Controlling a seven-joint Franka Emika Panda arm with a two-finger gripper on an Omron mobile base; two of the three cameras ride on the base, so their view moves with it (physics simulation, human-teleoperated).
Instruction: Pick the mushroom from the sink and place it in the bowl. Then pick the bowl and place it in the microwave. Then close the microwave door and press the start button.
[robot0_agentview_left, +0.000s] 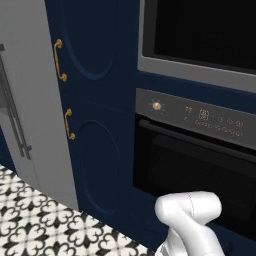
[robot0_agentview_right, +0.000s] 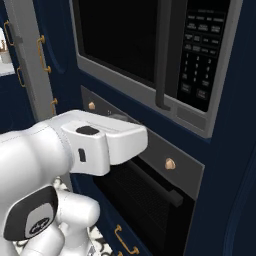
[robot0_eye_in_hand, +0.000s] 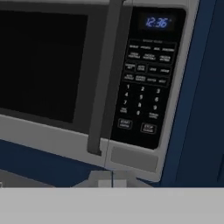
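The hand itself can be made out in the right base view, but whether it is open or closed cannot be told; the white arm (robot0_agentview_right: 95, 142) reaches forward toward the appliance wall, and the hand camera looks straight at the lower right front of the grey-framed built-in microwave (robot0_eye_in_hand: 131, 157).

The microwave's large black glass door in its grey metal frame (robot0_eye_in_hand: 41, 65) lies flush with the front, its vertical grey bar handle (robot0_eye_in_hand: 105, 78) just left of the narrow black keypad strip (robot0_eye_in_hand: 146, 74). A blue clock display (robot0_eye_in_hand: 156, 22) is lit at the top of the strip. Two larger keys sit in the bottom row, left (robot0_eye_in_hand: 124, 124) and right (robot0_eye_in_hand: 148, 128); their labels are too blurred to read.

Below the microwave sits a black-glass oven with brass knobs and a display panel (robot0_agentview_left: 200, 145), set in dark blue cabinetry (robot0_agentview_left: 97, 100) with brass pulls.

Judgement: with the door shut, the bowl and mushroom are presumably inside, though the dark glass hides them. The step in hand appears to be pressing the start button. The next move calls for picking the correct bottom-row key and advancing the fingertips squarely onto it, clear of the handle.
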